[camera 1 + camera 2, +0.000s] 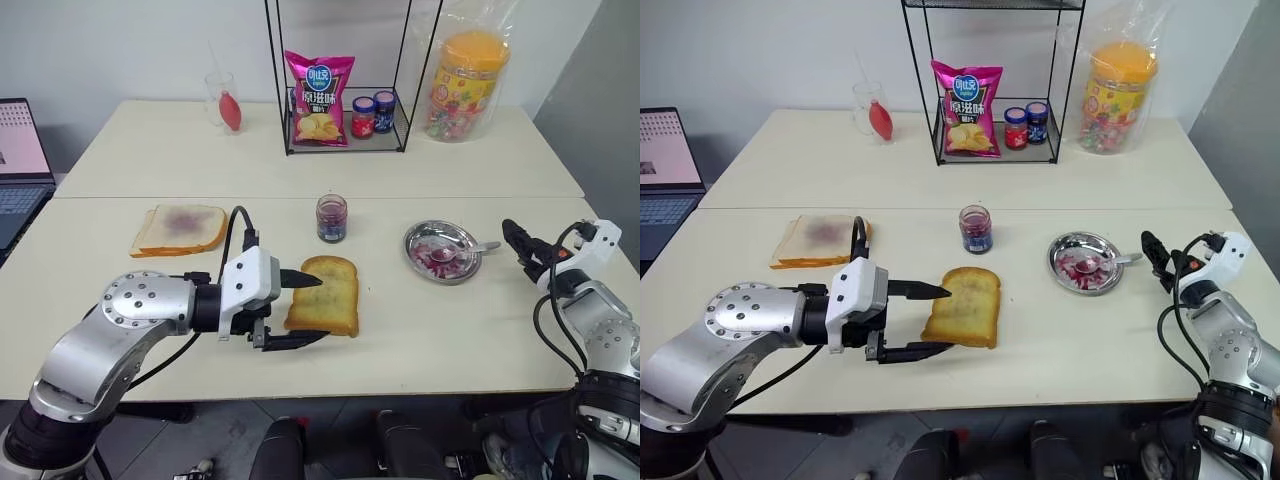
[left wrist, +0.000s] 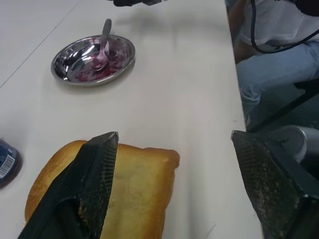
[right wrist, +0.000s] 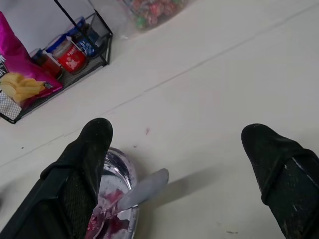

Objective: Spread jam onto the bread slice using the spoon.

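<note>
Bread (image 1: 323,296) lies flat near the front edge of the desk (image 1: 420,170), golden and still bare of jam, so the spreading is not yet done. It sits in easy reach of both arms, which I judge is why it is placed centrally.

Left claw (image 1: 300,310) reaches in from the bread's left side with its fingers part open, one over the bread's near corner and one below its front edge. It grips nothing; it looks placed to steady the slice, or else it is simply standing by.

Right claw (image 1: 522,245) hovers just right of the steel dish (image 1: 442,251), fingers wide apart and empty, pointing toward the spoon's handle. That line-up suggests the step in hand is picking up the spoon.

The dish is smeared with red jam and serves as a rest, keeping the sticky spoon off the desk.

Jam jar (image 1: 331,218) stands upright and lidless behind the bread, between it and the wire rack (image 1: 340,80), close enough for a dip on the way from dish to slice.

The spoon (image 3: 130,198) lies with its bowl in the dish and its handle propped over the rim toward the right claw, apart from both fingers. The raised handle gives something to pinch, but it is thin and may slide.
</note>
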Controlling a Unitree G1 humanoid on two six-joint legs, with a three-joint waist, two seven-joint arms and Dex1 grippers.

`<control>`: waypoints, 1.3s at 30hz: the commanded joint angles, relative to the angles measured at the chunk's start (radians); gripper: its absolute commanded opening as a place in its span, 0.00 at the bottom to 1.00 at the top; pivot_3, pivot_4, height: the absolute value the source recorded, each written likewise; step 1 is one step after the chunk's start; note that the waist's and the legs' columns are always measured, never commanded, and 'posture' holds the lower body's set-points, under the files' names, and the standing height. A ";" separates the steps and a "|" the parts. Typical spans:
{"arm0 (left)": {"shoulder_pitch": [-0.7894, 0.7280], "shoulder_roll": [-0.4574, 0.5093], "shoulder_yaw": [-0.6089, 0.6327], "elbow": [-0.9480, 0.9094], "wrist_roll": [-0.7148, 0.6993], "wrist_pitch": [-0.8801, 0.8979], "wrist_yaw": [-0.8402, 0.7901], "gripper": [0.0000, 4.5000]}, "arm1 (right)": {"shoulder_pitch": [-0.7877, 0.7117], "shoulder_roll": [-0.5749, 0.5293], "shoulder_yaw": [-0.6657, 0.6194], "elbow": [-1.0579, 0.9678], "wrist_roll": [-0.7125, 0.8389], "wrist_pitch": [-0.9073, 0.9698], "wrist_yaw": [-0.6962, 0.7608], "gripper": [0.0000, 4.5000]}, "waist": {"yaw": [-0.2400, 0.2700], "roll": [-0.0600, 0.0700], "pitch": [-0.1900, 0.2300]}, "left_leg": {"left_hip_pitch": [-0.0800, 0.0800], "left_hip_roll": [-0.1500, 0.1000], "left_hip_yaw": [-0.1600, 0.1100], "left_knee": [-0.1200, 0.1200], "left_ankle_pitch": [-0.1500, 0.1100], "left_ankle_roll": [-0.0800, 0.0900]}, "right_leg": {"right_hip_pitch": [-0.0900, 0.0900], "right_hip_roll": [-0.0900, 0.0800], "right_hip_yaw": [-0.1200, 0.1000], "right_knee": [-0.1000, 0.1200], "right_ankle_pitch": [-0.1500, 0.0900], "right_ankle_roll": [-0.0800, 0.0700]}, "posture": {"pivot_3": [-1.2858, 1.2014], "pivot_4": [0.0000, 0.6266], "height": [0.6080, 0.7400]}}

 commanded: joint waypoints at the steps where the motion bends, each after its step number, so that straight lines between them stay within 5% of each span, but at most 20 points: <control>1: -0.035 -0.019 -0.027 0.018 0.026 -0.050 -0.013 0.84 | -0.048 0.027 -0.021 0.044 0.046 -0.002 0.016 1.00 | -0.001 0.000 0.000 | 0.000 0.000 0.000 0.000 0.000 0.000 | 0.000 0.000 0.000 0.000 0.000 0.000 | 0.52 0.24 1.00; 19: -0.009 -0.038 -0.043 0.058 0.079 -0.098 -0.012 0.84 | -0.077 0.110 -0.019 0.074 0.104 0.014 0.022 1.00 | -0.015 0.000 0.000 | 0.000 0.000 0.000 0.000 0.000 0.000 | 0.000 0.000 0.000 0.000 0.000 0.000 | 0.52 0.24 1.00; 22: -0.008 -0.038 -0.043 0.063 0.082 -0.103 -0.014 0.85 | -0.085 0.109 -0.021 0.088 0.099 0.007 0.027 0.91 | -0.015 0.000 0.000 | 0.000 0.000 0.000 0.000 0.000 0.000 | 0.000 0.000 0.000 0.000 0.000 0.000 | 0.52 0.24 1.00; 39: 0.020 -0.033 -0.023 0.082 0.107 -0.128 -0.011 0.85 | -0.100 0.107 -0.031 0.094 0.106 -0.001 0.035 0.04 | -0.015 0.001 0.000 | 0.000 0.000 0.000 0.000 0.000 0.000 | 0.000 0.000 0.000 0.000 0.000 0.000 | 0.52 0.24 1.00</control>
